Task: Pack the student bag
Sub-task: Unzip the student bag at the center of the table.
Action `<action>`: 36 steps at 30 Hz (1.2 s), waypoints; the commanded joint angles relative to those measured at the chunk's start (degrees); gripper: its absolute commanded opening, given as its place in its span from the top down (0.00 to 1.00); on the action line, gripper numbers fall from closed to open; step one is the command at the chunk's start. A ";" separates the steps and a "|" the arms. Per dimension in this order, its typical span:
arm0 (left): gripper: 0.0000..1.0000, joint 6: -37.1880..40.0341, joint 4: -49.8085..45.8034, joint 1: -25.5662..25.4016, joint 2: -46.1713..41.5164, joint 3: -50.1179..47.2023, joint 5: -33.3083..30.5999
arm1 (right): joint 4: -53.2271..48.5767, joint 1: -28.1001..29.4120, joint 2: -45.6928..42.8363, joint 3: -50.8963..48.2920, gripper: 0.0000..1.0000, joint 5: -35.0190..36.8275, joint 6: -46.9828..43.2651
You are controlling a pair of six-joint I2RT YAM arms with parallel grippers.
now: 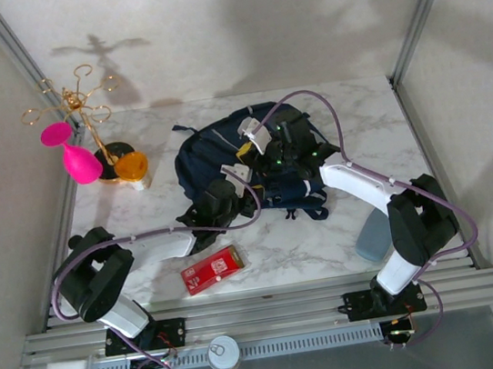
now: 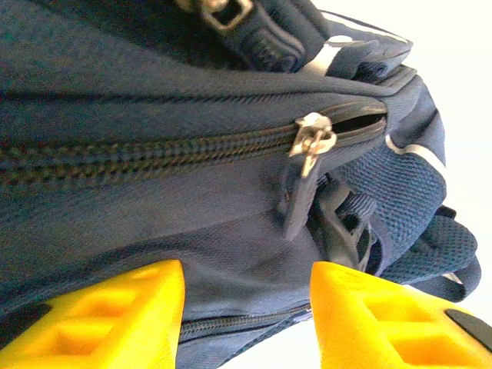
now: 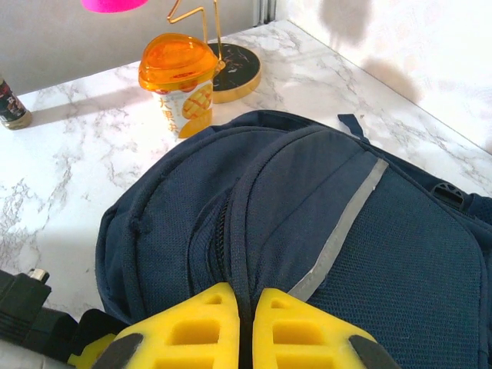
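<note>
Up close, the right gripper is holding its two yellow fingers shut, and one dark raised seam of the backpack is running straight into the slit between them. One grey stripe is slanting away from the tips across the blue fabric. The left gripper is keeping its two yellow fingers apart, with a bulge of the same backpack filling the gap; whether they are pinching it cannot be told. Just above them two zip lines are crossing the fabric, and one metal slider with its dangling pull is sitting at the end of the upper one.

Further out, the one backpack is lying in the middle of the marble table, with both arms reaching onto it. Beyond it, at the far left, one orange-lidded cup is standing just beside the black round base of one gold wire stand, and one pink piece is hanging there. One red packet is lying near the front edge, well apart from the backpack, and one grey-blue object is resting beside the right arm.
</note>
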 commanded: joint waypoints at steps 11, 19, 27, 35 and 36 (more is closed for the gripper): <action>0.53 -4.80 15.08 -2.01 2.68 1.94 -8.33 | 7.59 0.57 -1.25 1.49 1.00 -6.51 2.18; 0.74 -3.97 14.53 -1.92 0.87 -0.56 -8.60 | 8.78 0.39 -2.84 -0.46 1.00 -5.86 1.36; 0.92 -3.32 10.18 -1.75 -2.57 -2.11 -9.97 | 8.20 0.15 -3.85 -1.52 1.00 -4.21 1.24; 1.00 -2.73 4.24 -0.13 -6.83 -3.69 -8.78 | 6.24 0.12 -4.86 -2.17 1.00 -2.79 -0.93; 1.00 -2.42 3.32 0.13 -7.14 -3.79 -8.45 | 5.97 0.11 -5.01 -2.08 1.00 -2.45 -1.00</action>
